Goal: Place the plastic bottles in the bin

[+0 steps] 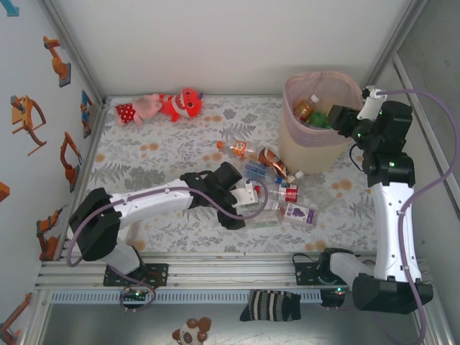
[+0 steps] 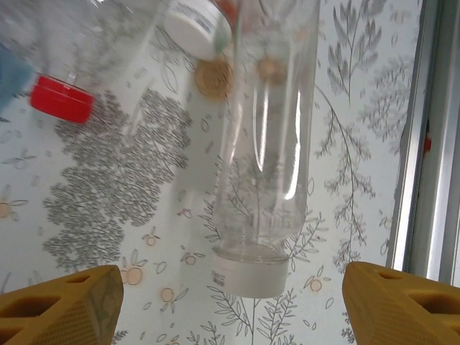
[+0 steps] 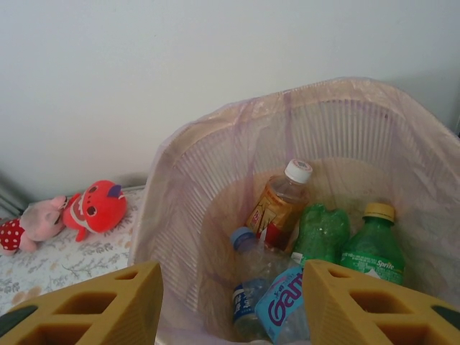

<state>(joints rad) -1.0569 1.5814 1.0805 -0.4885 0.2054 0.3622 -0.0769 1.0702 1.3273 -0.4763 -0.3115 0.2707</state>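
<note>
The left gripper (image 2: 230,291) is spread wide and empty, its yellow fingers (image 2: 65,305) in the lower corners of the left wrist view. A clear bottle (image 2: 266,144) lies on the flowered table (image 2: 108,180) between them, white cap at bottom centre, touching neither. The right gripper (image 3: 231,302) is also released, holding nothing above the bin (image 3: 208,144), which contains a brown-labelled bottle (image 3: 277,205) and a green Sprite bottle (image 3: 374,248); from above, the bin sits upper right, with loose bottles (image 1: 298,213) scattered at centre-frame beside it.
</note>
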